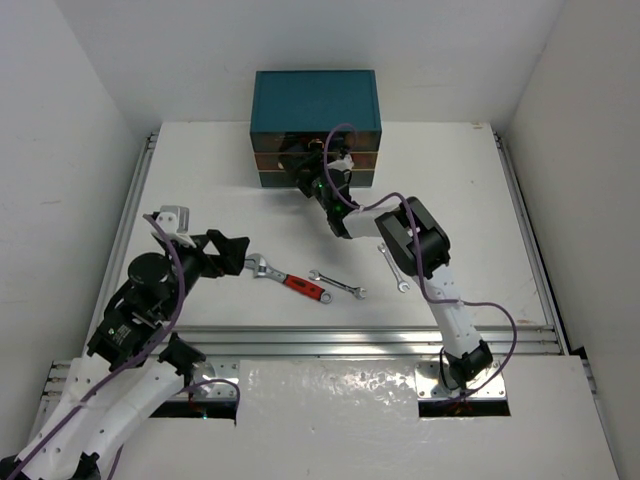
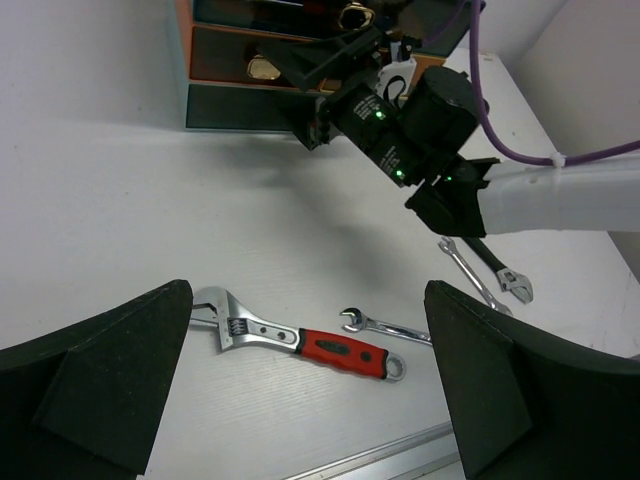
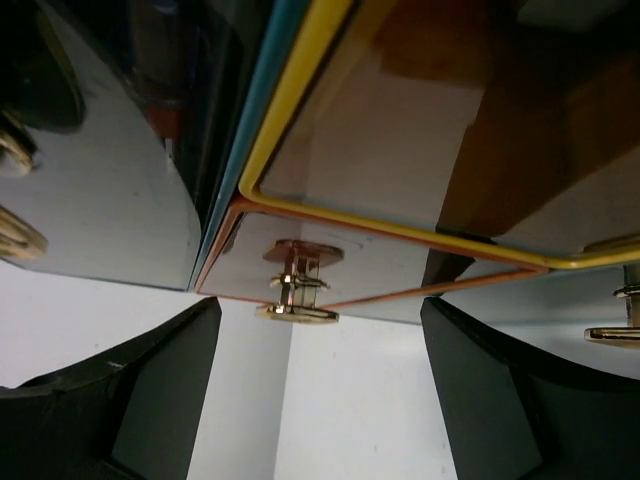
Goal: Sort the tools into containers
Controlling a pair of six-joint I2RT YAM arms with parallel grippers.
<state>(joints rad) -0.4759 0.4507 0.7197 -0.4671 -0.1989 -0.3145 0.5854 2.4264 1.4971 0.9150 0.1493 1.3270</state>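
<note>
Seen from above, a teal chest (image 1: 314, 100) stands at twelve o'clock on the white table (image 1: 200, 180), its stacked drawers (image 2: 222, 52) facing six o'clock. The right pincer (image 1: 305, 165) is up against those drawer fronts. In its own wrist view, its two dark fingers (image 3: 130, 400) are spread wide, one at either side of a pale gold knob (image 3: 298, 285) on an orange-edged drawer front. The knob sits between and ahead of them, and neither finger visibly touches it. The left pincer (image 1: 238, 255) hovers near eight o'clock, also spread wide with nothing between its fingers (image 2: 110, 380). Just beyond it, at seven o'clock, a wrench (image 1: 287, 280) lies flat on the table, its silver head nearest that pincer and its red handle pointing to four o'clock. A small silver spanner (image 1: 337, 285) lies at six o'clock, just beside the end of the wrench handle but apart from it. A second spanner (image 1: 393, 268) lies at four o'clock, close under the right arm's forearm. The left wrist view shows a black spanner (image 2: 500, 272) alongside it. All four tools are on the table, well apart from the chest.
</note>
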